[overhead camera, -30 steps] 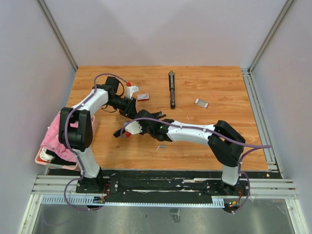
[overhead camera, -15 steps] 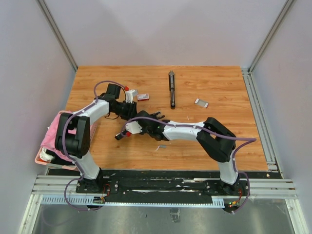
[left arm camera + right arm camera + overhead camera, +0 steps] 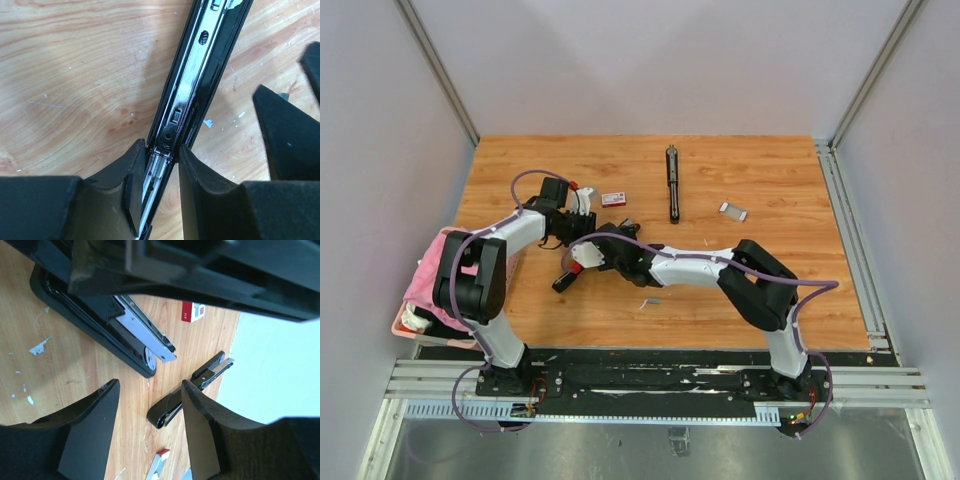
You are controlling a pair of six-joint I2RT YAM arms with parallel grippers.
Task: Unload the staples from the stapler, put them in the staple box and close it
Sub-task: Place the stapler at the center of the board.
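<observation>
A black stapler [image 3: 563, 278] lies open on the wooden table, its shiny magazine rail [image 3: 192, 85] facing up. My left gripper [image 3: 574, 220] is shut on the spring end of that rail [image 3: 162, 157]. In the right wrist view the stapler [image 3: 95, 322] runs across the upper left, its metal magazine [image 3: 147, 337] sticking out over the base. My right gripper [image 3: 150, 415] stands open just beside it, with nothing between the fingers, and one right finger [image 3: 290, 135] shows in the left wrist view. A short grey strip of staples [image 3: 652, 300] lies on the table in front of the right forearm.
A second, long black stapler [image 3: 672, 185] [image 3: 192, 390] lies toward the back. A small red-and-white box [image 3: 613, 199] [image 3: 193, 311] sits next to the left gripper, and another small box [image 3: 733, 211] lies right of centre. A pink cloth in a basket [image 3: 428, 285] is at the left edge.
My right gripper has slid left and toward the back, close beside the stapler, and its fingers have spread wider. The left gripper, still holding the stapler, has shifted slightly left.
</observation>
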